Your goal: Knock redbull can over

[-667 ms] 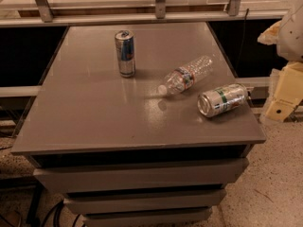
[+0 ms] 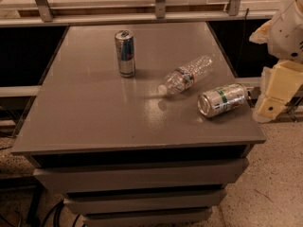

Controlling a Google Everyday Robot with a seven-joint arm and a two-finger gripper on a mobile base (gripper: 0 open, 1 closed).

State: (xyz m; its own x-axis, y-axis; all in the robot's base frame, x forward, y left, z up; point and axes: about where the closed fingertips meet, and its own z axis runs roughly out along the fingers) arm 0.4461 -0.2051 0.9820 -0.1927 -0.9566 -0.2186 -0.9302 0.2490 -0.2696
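The redbull can (image 2: pixel 125 53) stands upright on the grey table (image 2: pixel 94 112), at the far left-centre of the top. It is slim, blue and silver, with a silver top. My gripper (image 2: pixel 277 91) hangs at the right edge of the view, off the table's right side and level with its front half. It is far from the redbull can, with the lying bottle and the lying can between them.
A clear plastic bottle (image 2: pixel 186 75) lies on its side right of centre. A wider silver-and-green can (image 2: pixel 222 100) lies on its side near the table's right edge, close to the gripper. A railing (image 2: pixel 156 6) runs behind the table. Drawers sit below the top.
The gripper's arm has shifted slightly at the right edge. The redbull can, bottle and lying can have not moved.
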